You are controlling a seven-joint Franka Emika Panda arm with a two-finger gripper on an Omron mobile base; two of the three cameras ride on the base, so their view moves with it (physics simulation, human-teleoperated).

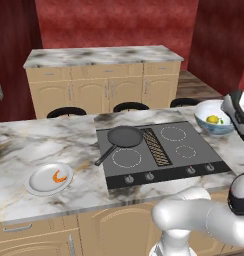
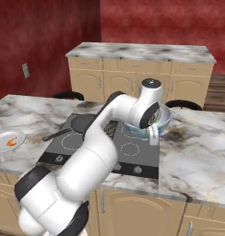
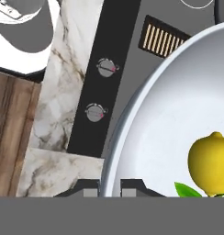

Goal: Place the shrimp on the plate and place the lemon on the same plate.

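The shrimp (image 1: 58, 176), a small orange crescent, lies on the round white plate (image 1: 36, 185) near the counter's front left, and the shrimp (image 2: 11, 141) also rests on the plate (image 2: 1, 146) in the right base view. The yellow lemon (image 1: 212, 119) sits inside a translucent bluish bowl (image 1: 203, 125) right of the cooktop. My gripper (image 2: 154, 137) hangs at the bowl's near rim (image 2: 166, 123), open and holding nothing. In the hand view the lemon (image 3: 210, 163) lies to the right of the gripper (image 3: 110, 189), with the bowl rim (image 3: 132, 110) running under the fingertips.
A black frying pan (image 1: 125, 136) stands on the dark cooktop (image 1: 194, 160), handle pointing front-left. Control knobs (image 3: 106, 67) line the cooktop's front edge. Dark stools (image 1: 66, 112) stand behind the marble counter (image 1: 39, 140). A second cabinet run (image 1: 101, 75) lies beyond.
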